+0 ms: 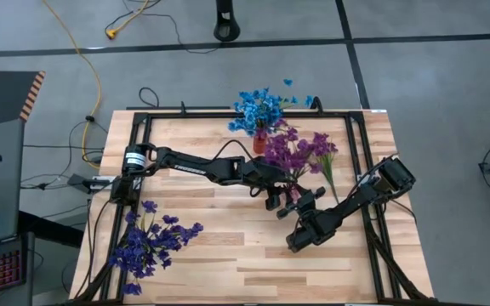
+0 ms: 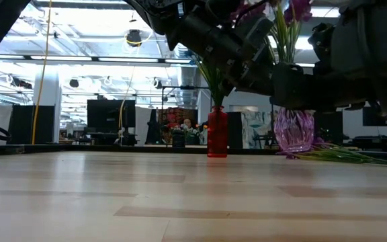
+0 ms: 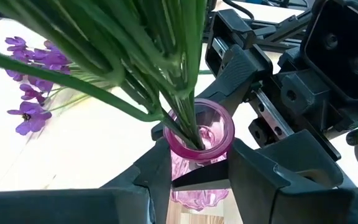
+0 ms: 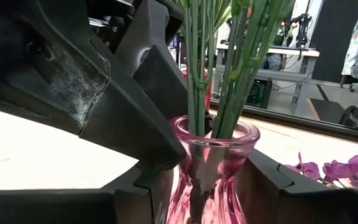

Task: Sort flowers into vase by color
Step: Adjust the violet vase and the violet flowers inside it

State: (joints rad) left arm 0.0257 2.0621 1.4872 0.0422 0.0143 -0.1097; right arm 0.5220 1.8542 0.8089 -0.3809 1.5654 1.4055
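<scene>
Both grippers, left (image 1: 272,201) and right (image 1: 306,204), gripped the pink vase (image 3: 199,140) holding magenta flowers (image 1: 300,153).

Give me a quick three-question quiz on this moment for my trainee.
1. True or false: the blue flowers stand in the red vase.
2. What do both the left gripper and right gripper grip? A) pink vase B) red vase C) loose flowers
3. Which colour of flowers still lies unsorted near the table's front left corner?

Key: 1 true; 2 A, the pink vase; 3 indigo flowers.
</scene>
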